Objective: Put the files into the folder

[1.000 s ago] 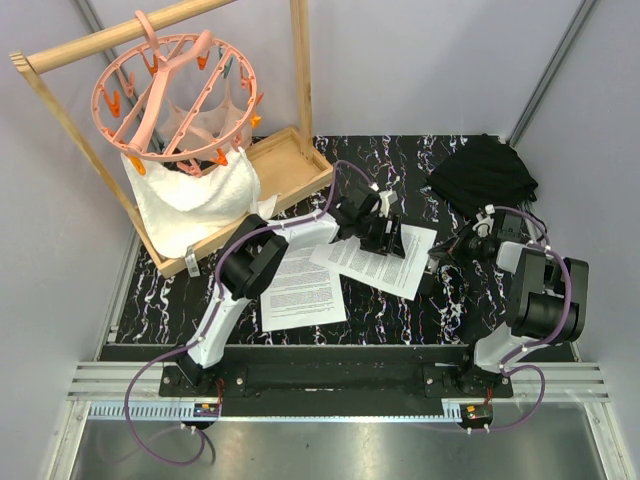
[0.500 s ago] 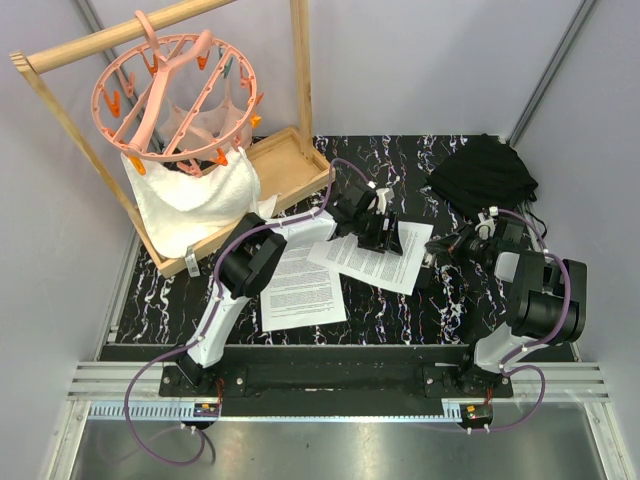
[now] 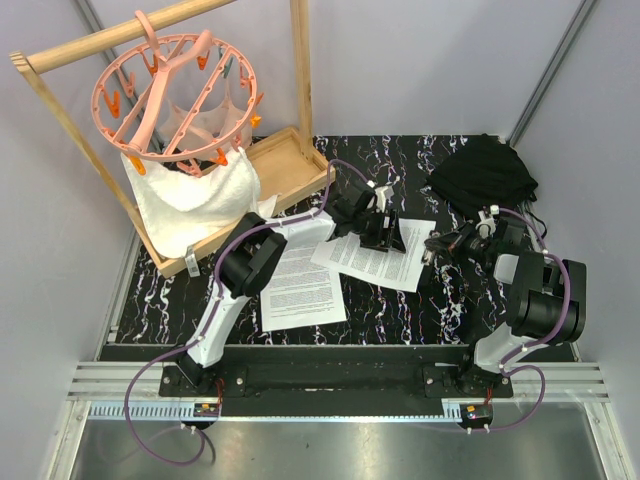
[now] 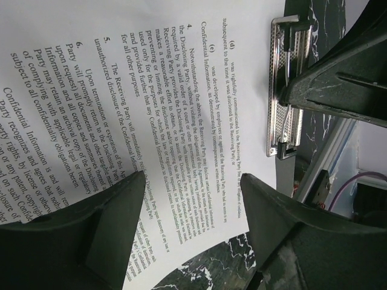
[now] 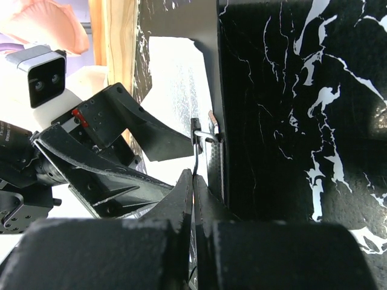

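One of the files, a printed white sheet (image 3: 375, 258), lies on the black folder (image 5: 208, 72), with its top edge near the folder's silver clip (image 4: 287, 90). My left gripper (image 3: 380, 228) hovers open just above this sheet (image 4: 181, 90), a finger on each side and nothing between them. Another of the files (image 3: 300, 285) lies flat to the left, near the left arm. My right gripper (image 3: 440, 246) is shut on the thin wire lever (image 5: 196, 158) of the clip (image 5: 211, 130). Most of the folder is hidden under the sheet.
A lumpy black fabric bundle (image 3: 483, 172) sits at the back right. At the back left stands a wooden rack (image 3: 300, 70) with a pink peg hanger (image 3: 175, 85), a white towel (image 3: 195, 195) and a wooden tray (image 3: 290, 165).
The right gripper has edged slightly toward the back while holding the clip lever. The sheet on the folder and the left gripper have barely moved.
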You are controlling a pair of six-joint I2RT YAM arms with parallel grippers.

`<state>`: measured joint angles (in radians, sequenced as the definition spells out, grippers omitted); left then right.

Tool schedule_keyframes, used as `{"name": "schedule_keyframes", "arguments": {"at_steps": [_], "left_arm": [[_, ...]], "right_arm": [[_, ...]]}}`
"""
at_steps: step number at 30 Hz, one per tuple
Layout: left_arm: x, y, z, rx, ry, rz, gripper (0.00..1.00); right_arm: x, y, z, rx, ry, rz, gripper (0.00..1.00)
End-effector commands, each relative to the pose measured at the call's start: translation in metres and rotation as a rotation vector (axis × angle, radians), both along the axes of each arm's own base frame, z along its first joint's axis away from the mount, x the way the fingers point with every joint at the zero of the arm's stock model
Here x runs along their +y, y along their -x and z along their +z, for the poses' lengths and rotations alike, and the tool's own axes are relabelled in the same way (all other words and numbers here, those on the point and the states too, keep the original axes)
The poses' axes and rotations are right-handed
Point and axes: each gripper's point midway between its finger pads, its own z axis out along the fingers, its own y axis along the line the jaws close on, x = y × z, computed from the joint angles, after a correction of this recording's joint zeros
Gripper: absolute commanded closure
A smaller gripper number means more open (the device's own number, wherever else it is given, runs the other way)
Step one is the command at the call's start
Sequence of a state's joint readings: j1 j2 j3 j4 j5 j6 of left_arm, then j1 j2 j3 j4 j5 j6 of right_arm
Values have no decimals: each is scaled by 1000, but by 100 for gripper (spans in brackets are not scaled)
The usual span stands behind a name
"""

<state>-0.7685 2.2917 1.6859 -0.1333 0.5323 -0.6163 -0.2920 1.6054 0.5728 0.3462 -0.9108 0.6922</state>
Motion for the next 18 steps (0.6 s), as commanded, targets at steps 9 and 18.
{"name": "schedule_keyframes", "arguments": {"at_steps": [9,18], "left_arm": [[-4,25,-33,95,-19,-29,28],[44,3,-58,25,-188,10,25]], "right_arm": [[13,5,18,-45,-44,87,100],[2,3,16,-35,-21,58,100]]}}
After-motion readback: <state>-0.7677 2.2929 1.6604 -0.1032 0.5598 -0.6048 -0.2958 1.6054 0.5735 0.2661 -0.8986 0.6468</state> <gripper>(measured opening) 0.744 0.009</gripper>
